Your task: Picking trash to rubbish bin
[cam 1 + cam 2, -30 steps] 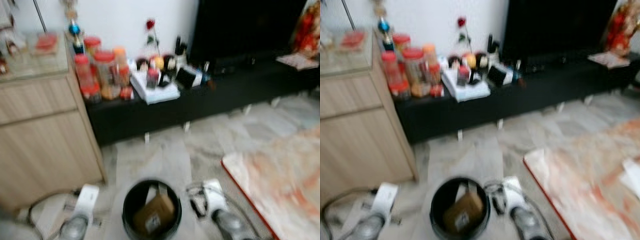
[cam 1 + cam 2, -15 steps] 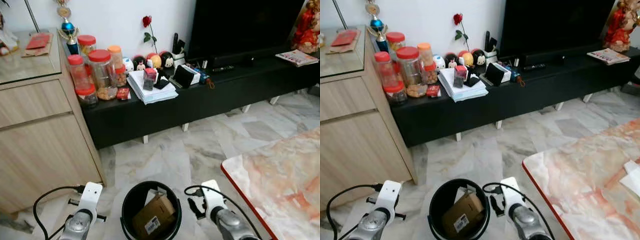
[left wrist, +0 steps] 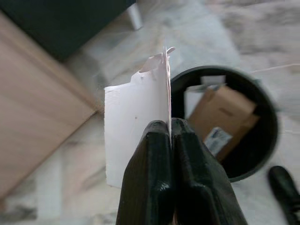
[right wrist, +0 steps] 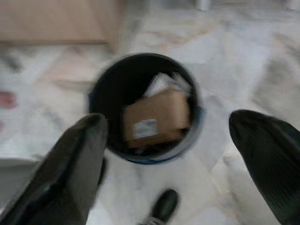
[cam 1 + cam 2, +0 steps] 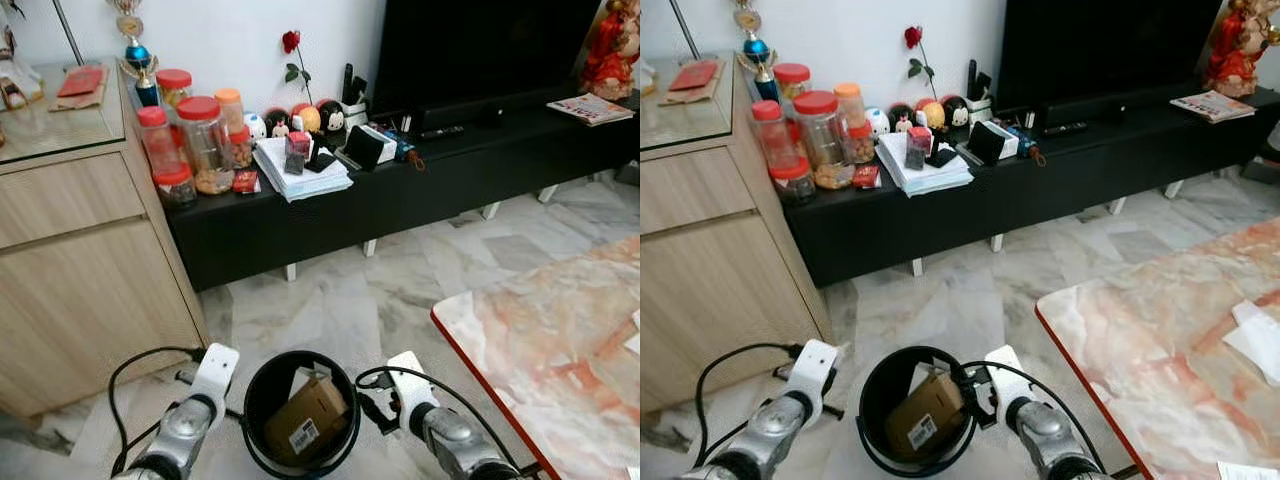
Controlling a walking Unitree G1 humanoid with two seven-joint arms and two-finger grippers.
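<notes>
A black round rubbish bin (image 5: 256, 378) stands on the marble floor just in front of me, with a brown cardboard box (image 5: 308, 425) and some white paper inside. My left arm (image 5: 213, 368) reaches in beside the bin's left rim. In the left wrist view, my left gripper (image 3: 169, 124) is shut on a torn white piece of paper (image 3: 133, 126), held next to the bin (image 3: 268, 140). My right arm (image 5: 412, 385) is at the bin's right rim. In the right wrist view, my right gripper (image 4: 171, 131) is open, its fingers (image 4: 70, 164) spread wide above the bin (image 4: 101, 89).
A light wooden cabinet (image 5: 80, 260) stands at the left. A low black TV bench (image 5: 420, 195) along the wall carries jars, papers and small items. A marble-topped table (image 5: 550, 340) with a red edge is at the right, with white sheets (image 5: 1255, 340) on it.
The blur has cleared and the camera has shifted a little. My left arm has moved right, up to the bin's rim. My right arm has also edged closer to the bin.
</notes>
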